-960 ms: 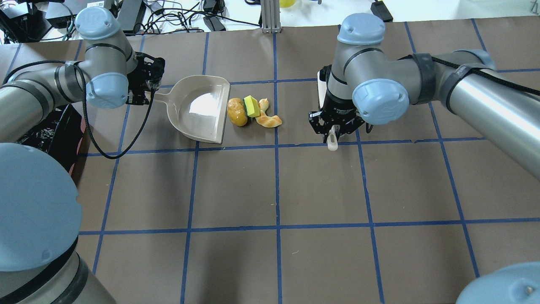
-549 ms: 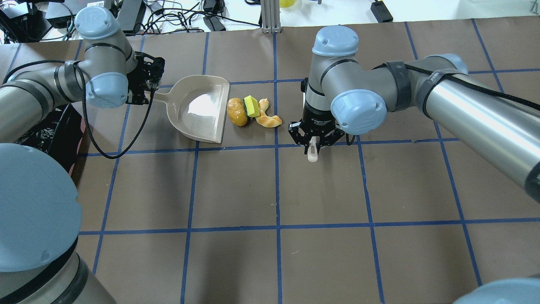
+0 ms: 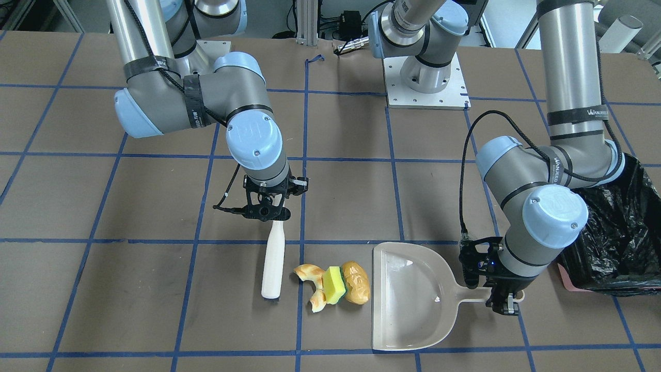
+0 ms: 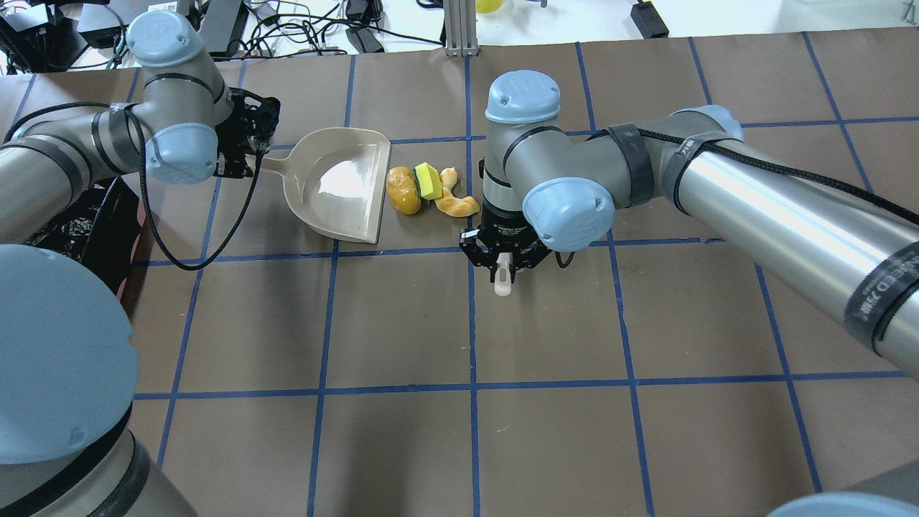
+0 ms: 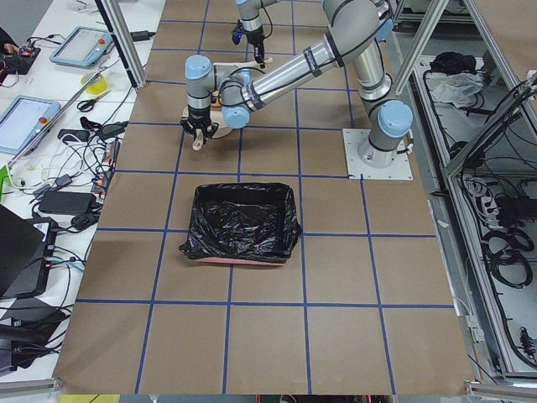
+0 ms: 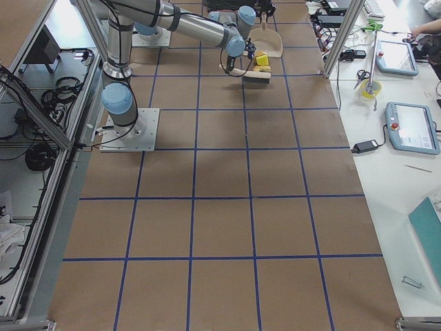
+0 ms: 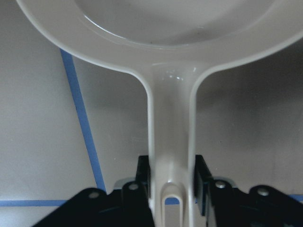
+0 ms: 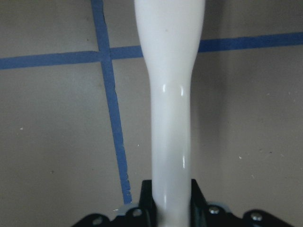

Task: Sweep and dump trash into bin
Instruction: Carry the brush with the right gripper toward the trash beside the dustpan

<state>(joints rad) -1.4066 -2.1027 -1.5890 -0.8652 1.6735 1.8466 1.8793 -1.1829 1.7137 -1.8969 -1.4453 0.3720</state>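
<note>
Brown gridded table [image 3: 103,310]. At centre-left the right gripper [image 3: 270,216] clamps the brush [image 3: 273,261] handle. At lower right the left gripper [image 3: 503,301] clamps the dustpan [image 3: 413,310] handle.

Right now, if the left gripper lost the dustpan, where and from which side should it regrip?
Probably the handle, about where the left gripper holds it, coming from the end opposite the trash. The dustpan lies flat; its tray is too wide for the jaws, only the slim handle fits.

Brown blue-gridded table [image 4: 546,323] carries dustpan [image 4: 344,194], potato lump [image 4: 403,190], sponge [image 4: 429,181], croissant piece [image 4: 456,205], bin [image 3: 627,227]
</note>
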